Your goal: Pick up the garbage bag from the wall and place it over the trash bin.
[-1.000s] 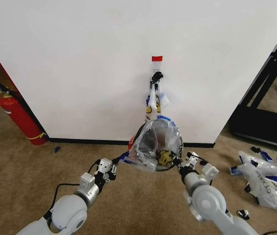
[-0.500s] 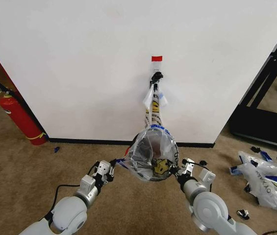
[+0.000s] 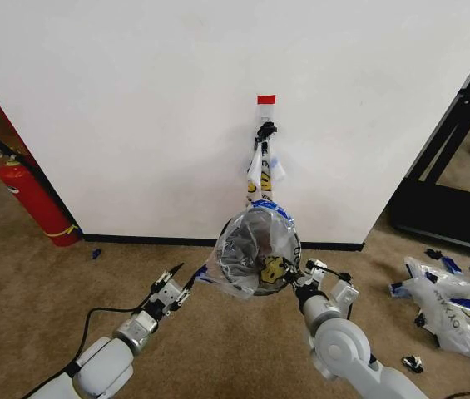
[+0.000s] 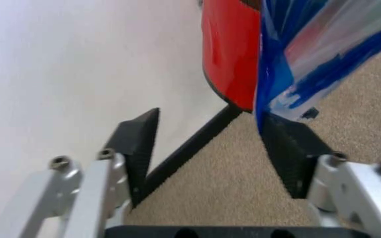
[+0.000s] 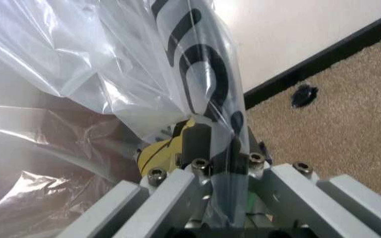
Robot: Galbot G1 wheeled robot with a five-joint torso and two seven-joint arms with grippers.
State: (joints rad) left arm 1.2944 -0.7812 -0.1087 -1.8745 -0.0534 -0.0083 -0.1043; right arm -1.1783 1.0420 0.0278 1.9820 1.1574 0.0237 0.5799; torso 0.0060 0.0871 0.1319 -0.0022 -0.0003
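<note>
The bag [image 3: 255,253], thin, limp and slippery, hangs ballooned over the bin [image 4: 230,49] below the wall's [image 3: 135,108] hook [image 3: 265,130], best held at its taped rim, where the right gripper [image 3: 308,274] pinches film while the left gripper [image 3: 178,284], spread wide, seemingly holds nothing.

Garbage bag [image 3: 254,253]: thin, glossy, crinkled translucent plastic; wall [image 3: 135,116]: smooth matt white; floor carpet [image 3: 35,299]: rough tan pile; left gripper [image 4: 210,144]: brushed metal links, matt black fingers.
</note>
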